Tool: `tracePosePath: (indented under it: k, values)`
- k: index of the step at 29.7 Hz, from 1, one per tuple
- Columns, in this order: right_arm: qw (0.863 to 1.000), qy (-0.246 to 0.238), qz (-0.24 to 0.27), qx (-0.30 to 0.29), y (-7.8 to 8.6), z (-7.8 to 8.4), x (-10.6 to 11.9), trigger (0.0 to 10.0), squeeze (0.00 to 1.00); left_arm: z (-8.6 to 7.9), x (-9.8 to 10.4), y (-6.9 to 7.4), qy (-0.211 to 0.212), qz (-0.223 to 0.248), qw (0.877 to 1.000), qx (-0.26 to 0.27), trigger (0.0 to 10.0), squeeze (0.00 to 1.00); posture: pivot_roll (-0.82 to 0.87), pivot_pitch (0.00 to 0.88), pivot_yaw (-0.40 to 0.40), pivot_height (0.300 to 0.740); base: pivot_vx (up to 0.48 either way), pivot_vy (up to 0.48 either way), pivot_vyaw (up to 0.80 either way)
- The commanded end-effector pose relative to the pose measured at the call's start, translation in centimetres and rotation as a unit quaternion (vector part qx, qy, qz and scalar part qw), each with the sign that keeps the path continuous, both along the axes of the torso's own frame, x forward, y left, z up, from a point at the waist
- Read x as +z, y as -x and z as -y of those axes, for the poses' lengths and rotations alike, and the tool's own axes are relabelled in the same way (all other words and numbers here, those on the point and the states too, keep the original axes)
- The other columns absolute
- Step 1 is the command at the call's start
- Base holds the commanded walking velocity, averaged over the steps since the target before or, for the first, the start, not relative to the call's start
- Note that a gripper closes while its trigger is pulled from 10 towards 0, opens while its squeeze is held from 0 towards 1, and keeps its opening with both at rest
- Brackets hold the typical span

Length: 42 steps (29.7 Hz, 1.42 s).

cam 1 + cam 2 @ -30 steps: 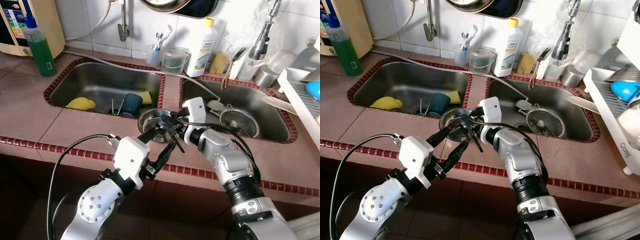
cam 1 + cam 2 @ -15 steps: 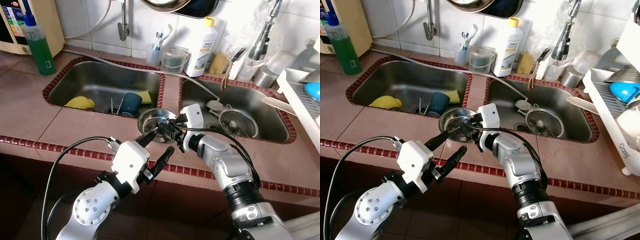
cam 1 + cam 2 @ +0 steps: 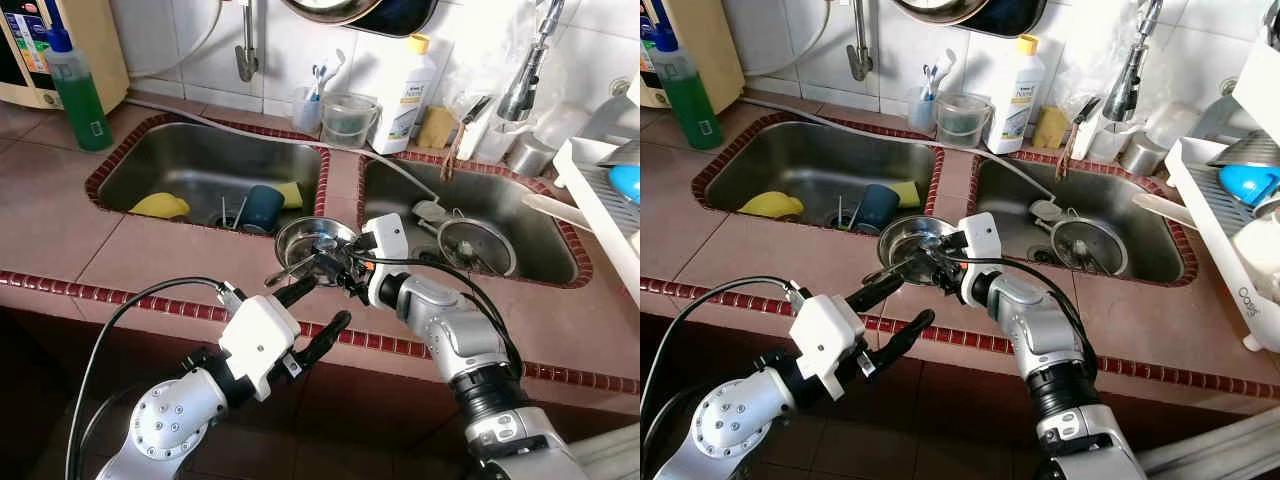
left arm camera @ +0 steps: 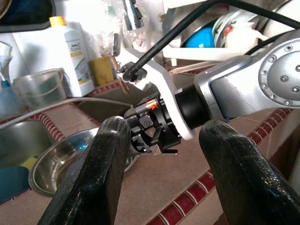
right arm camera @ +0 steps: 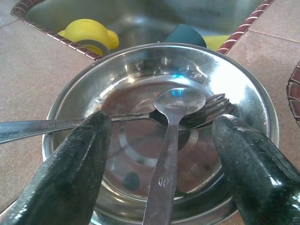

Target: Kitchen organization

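A steel bowl (image 3: 308,238) sits on the tiled counter between the two sinks. In it lie a spoon (image 5: 171,123) and a fork (image 5: 209,107), whose handle (image 3: 286,272) sticks out over the near left rim. My right gripper (image 3: 336,268) hovers at the bowl's near rim, open, with its fingers (image 5: 70,164) on either side of the spoon and touching nothing. My left gripper (image 3: 330,300) is open and empty, just in front of the counter's red-tiled edge, pointing at the right wrist (image 4: 164,117).
The left sink (image 3: 190,160) holds a yellow piece (image 3: 160,206), a dark blue cup (image 3: 262,208) and a sponge. A round lid (image 3: 478,245) lies in the right sink. At the back stand a green bottle (image 3: 78,95) and a white bottle (image 3: 404,95); a dish rack (image 3: 600,190) is at the right.
My left gripper has drawn back a little from the bowl's rim. The fork's handle now shows bare over the rim. The right gripper has come down a little toward the bowl.
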State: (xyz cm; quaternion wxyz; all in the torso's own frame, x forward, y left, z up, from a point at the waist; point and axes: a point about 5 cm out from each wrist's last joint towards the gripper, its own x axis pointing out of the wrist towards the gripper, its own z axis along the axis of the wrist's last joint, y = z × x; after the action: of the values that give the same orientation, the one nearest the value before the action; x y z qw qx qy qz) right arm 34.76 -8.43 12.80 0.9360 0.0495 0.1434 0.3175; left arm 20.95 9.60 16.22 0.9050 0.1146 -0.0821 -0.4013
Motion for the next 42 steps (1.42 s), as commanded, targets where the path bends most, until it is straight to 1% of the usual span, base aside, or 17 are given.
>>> tracePosePath:
  k: [1,2,3,4,12,16,23,25,28,29,33,34,35,38,39,41,42]
  values:
    - [1.000,0.007,-0.003,-0.005,-0.4,0.7,0.4,10.0,1.00,0.5,0.8,0.5,0.007,0.011,1.000,-0.018,10.0,0.00,-0.09,0.060,-0.139,0.732,0.000,0.000,0.00]
    - [1.000,0.007,-0.003,-0.004,-0.4,0.7,0.4,10.0,0.18,0.5,0.9,0.5,0.007,0.011,1.000,-0.018,10.0,0.00,-0.09,0.060,-0.139,0.732,0.000,0.000,0.00]
    - [1.000,0.007,-0.003,-0.004,-0.4,0.7,0.4,10.0,0.18,0.5,0.9,0.5,0.007,0.011,1.000,-0.018,10.0,0.00,-0.09,0.060,-0.139,0.732,0.000,0.000,0.00]
    - [1.000,0.009,-0.006,-0.003,-0.5,0.7,0.5,10.0,0.00,0.7,1.0,0.6,0.010,0.012,1.000,-0.020,10.0,0.00,-0.09,0.062,-0.140,0.732,0.000,0.000,0.00]
    - [1.000,0.014,-0.020,-0.012,-1.7,1.1,1.4,10.0,0.00,1.2,1.5,0.9,0.021,0.016,0.999,-0.024,10.0,0.00,-0.09,0.068,-0.142,0.732,0.000,0.000,0.00]
    - [0.999,0.006,-0.041,-0.016,-2.5,1.4,1.9,9.3,0.00,1.3,2.0,0.8,0.026,0.020,0.999,-0.020,10.0,0.00,-0.08,0.080,-0.149,0.732,0.000,0.000,0.00]
    - [0.998,0.006,-0.059,-0.006,-2.5,1.2,1.6,8.9,0.00,1.3,2.2,0.8,0.030,0.021,0.999,-0.016,10.0,0.00,-0.08,0.085,-0.152,0.732,0.000,0.000,0.00]
    - [0.998,0.005,-0.060,-0.001,-2.5,1.1,1.6,8.0,0.00,1.3,2.2,0.9,0.030,0.021,0.999,-0.015,10.0,0.00,-0.08,0.088,-0.153,0.732,0.000,0.000,0.00]
    - [0.998,0.013,-0.066,0.002,-2.5,1.0,1.4,8.9,0.00,1.4,2.3,0.9,0.032,0.020,0.999,-0.015,10.0,0.00,-0.08,0.090,-0.154,0.732,0.000,0.000,0.00]
    - [0.998,0.014,-0.066,0.006,-2.4,0.9,1.3,8.1,0.00,1.5,2.3,0.9,0.033,0.020,0.999,-0.015,10.0,0.00,-0.08,0.092,-0.156,0.732,0.000,0.000,0.00]
    - [0.997,0.032,-0.072,0.012,-2.2,0.8,0.8,8.1,0.00,1.6,2.5,0.9,0.038,0.020,0.999,-0.012,10.0,0.00,-0.08,0.097,-0.159,0.732,0.000,0.000,0.00]
    - [0.996,0.047,-0.078,0.016,-2.1,0.8,0.3,7.5,0.00,1.6,2.5,0.9,0.040,0.020,0.999,-0.011,10.0,0.00,-0.08,0.098,-0.160,0.732,0.000,0.000,0.00]
    - [0.995,0.051,-0.083,0.015,-2.0,0.8,0.1,5.4,0.00,1.7,2.6,0.9,0.041,0.020,0.999,-0.011,10.0,0.00,-0.08,0.099,-0.161,0.732,0.000,0.000,0.00]
    - [0.994,0.059,-0.093,0.012,-1.9,0.9,-0.3,4.3,0.00,1.7,2.6,0.9,0.043,0.020,0.999,-0.010,10.0,0.00,-0.09,0.100,-0.162,0.732,0.000,0.000,0.00]
    - [0.994,0.060,-0.095,0.012,-1.9,0.9,-0.3,2.7,0.00,1.7,2.6,0.9,0.044,0.020,0.999,-0.010,10.0,0.00,-0.08,0.101,-0.163,0.732,0.000,0.000,0.00]
    - [0.993,0.065,-0.101,0.007,-1.9,1.1,-0.6,1.6,0.00,1.8,2.7,0.9,0.045,0.020,0.999,-0.008,10.0,0.00,-0.08,0.100,-0.165,0.732,0.000,0.000,0.00]
    - [0.993,0.064,-0.102,0.006,-1.9,1.1,-0.6,0.0,0.00,1.8,2.7,0.9,0.045,0.020,0.999,-0.008,10.0,0.00,-0.08,0.100,-0.165,0.732,0.000,0.000,0.00]
